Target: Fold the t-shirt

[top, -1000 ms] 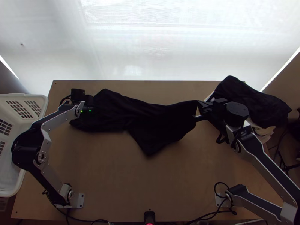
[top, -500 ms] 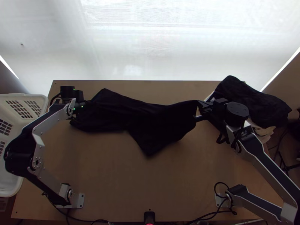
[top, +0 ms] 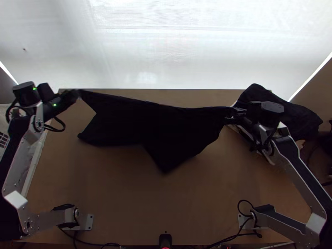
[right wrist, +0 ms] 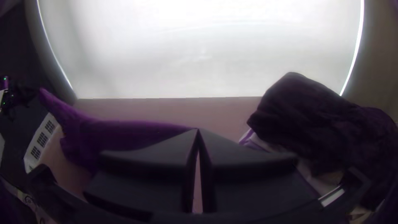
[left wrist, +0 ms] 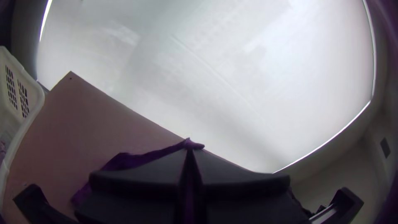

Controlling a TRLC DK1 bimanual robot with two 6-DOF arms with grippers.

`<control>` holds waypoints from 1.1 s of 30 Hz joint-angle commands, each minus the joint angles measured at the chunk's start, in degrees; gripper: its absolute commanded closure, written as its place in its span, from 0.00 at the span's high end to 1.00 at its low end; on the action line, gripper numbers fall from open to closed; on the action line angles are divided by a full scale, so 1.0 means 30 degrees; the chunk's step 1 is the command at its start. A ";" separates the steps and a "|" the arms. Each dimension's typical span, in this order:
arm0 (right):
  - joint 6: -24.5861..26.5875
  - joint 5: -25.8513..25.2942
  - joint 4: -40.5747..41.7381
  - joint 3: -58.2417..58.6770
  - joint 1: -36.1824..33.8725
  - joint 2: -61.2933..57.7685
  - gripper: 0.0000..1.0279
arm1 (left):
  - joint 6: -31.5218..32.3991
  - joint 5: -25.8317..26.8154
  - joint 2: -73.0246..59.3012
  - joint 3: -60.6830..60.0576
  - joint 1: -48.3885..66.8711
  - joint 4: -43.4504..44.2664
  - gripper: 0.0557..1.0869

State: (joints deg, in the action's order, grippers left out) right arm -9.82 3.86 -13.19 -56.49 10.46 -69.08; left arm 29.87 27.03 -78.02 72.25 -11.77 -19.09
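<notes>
The black t-shirt is stretched between the two arms, its upper edge drawn nearly straight and a lower corner pointing towards the near side. My left gripper is shut on its far left corner, and my right gripper is shut on its right end. In the left wrist view a tip of cloth pokes out between the closed fingertips of the left gripper. The right wrist view has the shirt, looking purple, running to the tips of the right gripper.
A pile of dark cloth with lighter pieces lies at the table's far right corner. At the left edge stands a white basket, partly behind the left arm. Bare wood of the table lies nearer the arm bases.
My left gripper has moved left and away from the table's near edge, pulling the shirt's far left corner out. My right gripper has shifted slightly right with its end of the shirt.
</notes>
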 commanded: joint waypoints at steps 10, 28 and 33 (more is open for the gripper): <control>0.2718 -0.0085 0.1233 -0.8446 -0.0556 -0.2169 0.03 | 0.2964 0.1099 -0.1679 0.7558 -0.0793 -0.0286 0.03; 0.3158 -0.0261 0.4426 -1.2928 -0.0586 -0.7120 0.03 | 0.4605 -0.0688 -0.8330 1.4091 0.1140 0.2321 0.03; 0.3187 -0.0261 0.4573 -1.4305 -0.0439 -0.8380 0.03 | 0.4575 -0.1069 -0.9677 1.5234 0.1404 0.2350 0.03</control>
State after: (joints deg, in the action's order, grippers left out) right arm -0.51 3.01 -0.89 -94.80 8.67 -89.52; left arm 43.46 25.56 -101.80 113.54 -9.21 -13.17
